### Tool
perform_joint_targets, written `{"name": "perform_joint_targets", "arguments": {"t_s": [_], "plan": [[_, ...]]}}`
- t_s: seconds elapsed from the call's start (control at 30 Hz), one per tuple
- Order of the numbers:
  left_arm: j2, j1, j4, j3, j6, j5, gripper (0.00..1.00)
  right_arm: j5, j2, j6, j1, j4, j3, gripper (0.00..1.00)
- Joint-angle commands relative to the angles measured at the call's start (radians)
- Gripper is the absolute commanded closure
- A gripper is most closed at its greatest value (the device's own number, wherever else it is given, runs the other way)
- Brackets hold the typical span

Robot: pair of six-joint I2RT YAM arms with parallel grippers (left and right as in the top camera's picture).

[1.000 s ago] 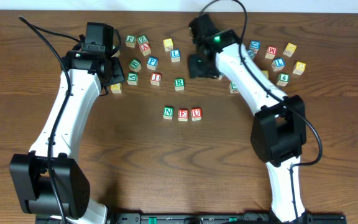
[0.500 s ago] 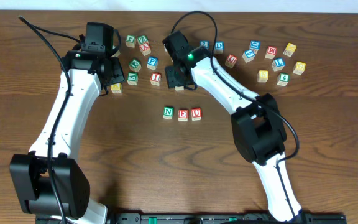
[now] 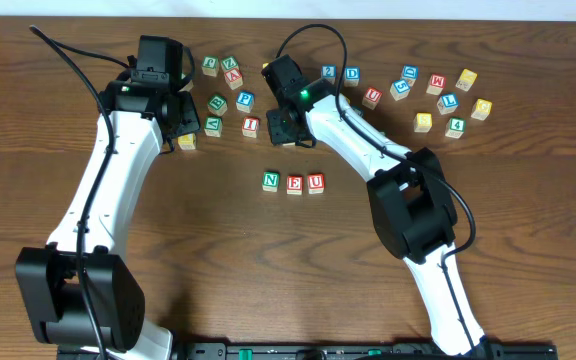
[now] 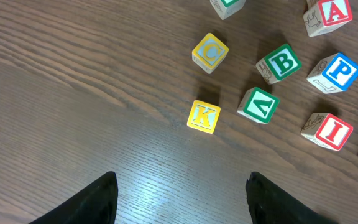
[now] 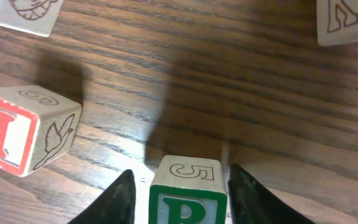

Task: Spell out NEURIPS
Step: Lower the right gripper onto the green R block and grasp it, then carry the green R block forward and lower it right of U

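N cube (image 3: 271,181), E cube (image 3: 294,184), U cube (image 3: 315,183): green, red, red, shoulder to shoulder in a short row mid-worktop (image 3: 218,260), and that's the word so far. The surface is dark brown wood with a strong streaky grain, and only a plain white strip shows beyond its far edge.

Up behind the row, the right pincer (image 5: 180,177) is down around the green R cube (image 5: 187,190). The wrist view has the cube square between the two dark fingers, a "5" outlined on its upper side and the green letter cut off by the frame edge. The jaws are narrow. One finger looks to be against the cube, a sliver of worktop shows beside the other, and I cannot tell whether it's truly clamped.

Just beside it sits the red I cube (image 5: 23,127), a bird sketched on its flank. The blue P cube (image 4: 333,72) is a little further back.

The left pincer (image 4: 182,199) hovers wide with nothing between its fingers, looking down on a yellow K (image 4: 203,116), a yellow C (image 4: 210,53), a green B (image 4: 279,63) and a red A (image 4: 328,14).

Far side, right: spare cubes 2 (image 3: 328,73), D (image 3: 351,75), L (image 3: 448,102) and 4 (image 3: 455,126), well apart from the row. The right arm crosses in front of that cluster.
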Motion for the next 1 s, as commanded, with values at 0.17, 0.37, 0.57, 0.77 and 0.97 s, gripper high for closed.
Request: {"name": "perform_joint_targets", "arguments": {"t_s": [0.17,0.37,0.57,0.77,0.97], "plan": [[0.01,0.004,-0.003,0.01,0.009,-0.021,0.35,0.017,0.021,0.007,0.0,-0.005,-0.001,0.66],[0.01,0.004,-0.003,0.01,0.009,-0.021,0.35,0.013,0.021,0.011,0.0,-0.018,0.004,0.7],[0.01,0.004,-0.002,0.01,0.009,-0.021,0.35,0.013,-0.001,0.012,-0.008,-0.065,0.026,0.73],[0.01,0.004,-0.002,0.01,0.009,-0.021,0.35,0.013,-0.06,0.014,-0.014,-0.077,0.026,0.77],[0.01,0.004,-0.003,0.01,0.009,-0.021,0.35,0.013,-0.117,0.014,-0.02,-0.118,0.026,0.82]]}}
